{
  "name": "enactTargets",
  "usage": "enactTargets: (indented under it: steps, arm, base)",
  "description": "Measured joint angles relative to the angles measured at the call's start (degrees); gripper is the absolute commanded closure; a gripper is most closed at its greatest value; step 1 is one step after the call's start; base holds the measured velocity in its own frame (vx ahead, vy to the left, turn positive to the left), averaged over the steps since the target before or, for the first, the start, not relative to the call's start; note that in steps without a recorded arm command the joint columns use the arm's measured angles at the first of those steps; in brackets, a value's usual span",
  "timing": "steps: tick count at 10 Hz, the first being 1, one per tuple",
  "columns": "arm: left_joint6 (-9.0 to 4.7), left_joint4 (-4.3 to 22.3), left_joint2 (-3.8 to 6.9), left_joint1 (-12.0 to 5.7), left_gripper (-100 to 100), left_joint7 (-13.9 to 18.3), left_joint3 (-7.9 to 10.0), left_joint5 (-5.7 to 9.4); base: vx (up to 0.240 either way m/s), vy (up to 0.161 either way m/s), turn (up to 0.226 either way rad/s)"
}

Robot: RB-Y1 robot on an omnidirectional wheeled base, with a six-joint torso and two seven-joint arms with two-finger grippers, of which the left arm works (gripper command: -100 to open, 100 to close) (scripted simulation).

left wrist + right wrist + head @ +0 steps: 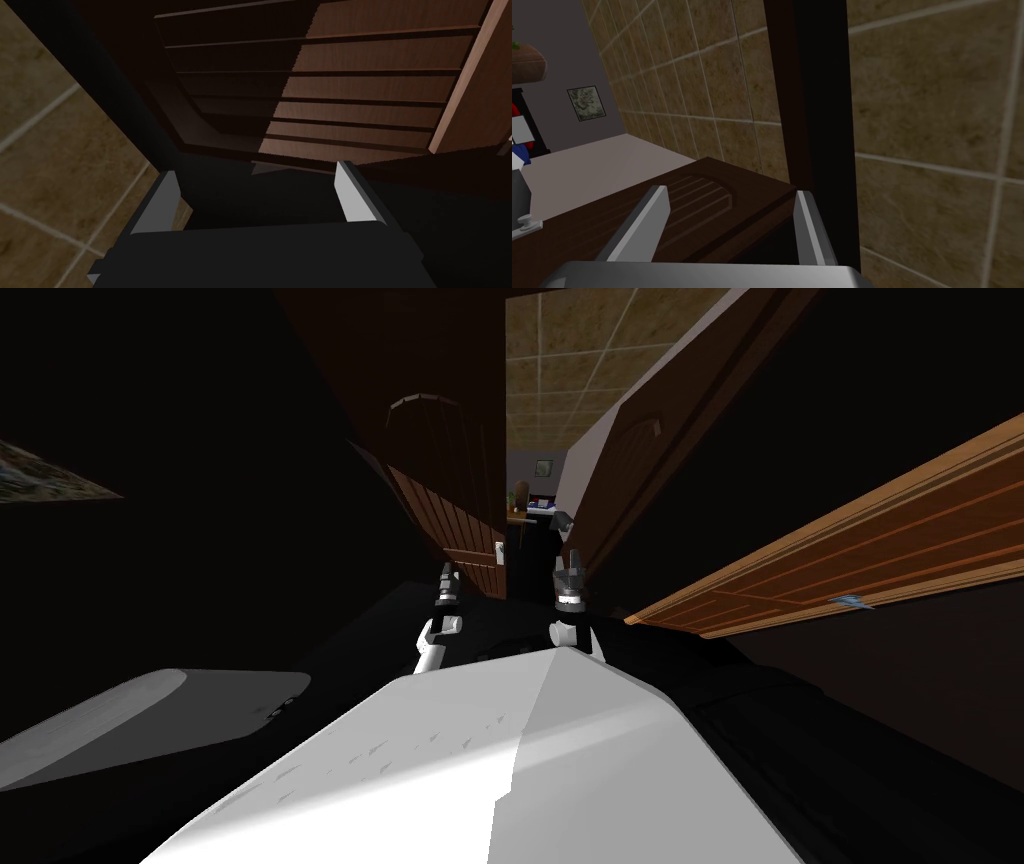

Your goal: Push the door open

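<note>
in the doorway ahead, the dark brown door [455, 523] stands ajar, w/ a lit gap beside it. left gripper [447, 578] is near its lower panels, fingers [352, 195] spread, holding nothing. right gripper [568, 576] is likewise spread & empty, by the other leaf [640, 468]. contact can't be confirmed. best approach imo: press on the panelled face near the pale handle [499, 553], far from the hinges, steady fwd, no snagging.

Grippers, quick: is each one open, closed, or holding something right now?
Left gripper: open, holding nothing, facing the slatted brown door.
Right gripper: open, holding nothing.
</note>
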Motion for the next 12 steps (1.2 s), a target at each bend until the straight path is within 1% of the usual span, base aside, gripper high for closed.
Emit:
enactTargets:
  steps: [1,2,3,4,5,6,8,10,12]
  arm:
    - [0.01,1.58,-0.05,-0.88,-100,0.11,-0.19,-0.02]
    - [0.2,2.52,-0.02,-1.31,-100,0.19,-0.28,-0.01]
    - [0.2,4.37,-0.12,-2.52,-100,0.21,-0.27,-0.01]
    - [0.14,6.22,0.06,-3.8,-100,0.4,-0.3,0.07]
    - [0.26,7.3,-0.12,-4.29,-100,0.4,-0.38,0.03]
    - [0.5,8.78,-0.16,-5.3,-100,0.42,-0.41,0.05]
    - [0.31,11.25,-0.33,-6.34,-100,0.46,-0.58,0.01]
    - [0.03,14.26,-0.5,-8.09,-100,0.57,-0.69,0.02]
    - [0.18,16.51,-0.5,-9.24,-100,0.78,-0.82,0.05]
  base:
    - [0.066,-0.004,-0.013]
    - [0.053,0.005,-0.027]
    - [0.071,0.007,-0.064]
    - [0.055,0.007,-0.016]
    - [0.057,0.0,-0.019]
    - [0.047,0.0,-0.018]
    - [0.063,0.008,-0.044]
    - [0.061,-0.002,-0.02]
    - [0.049,-0.002,-0.021]
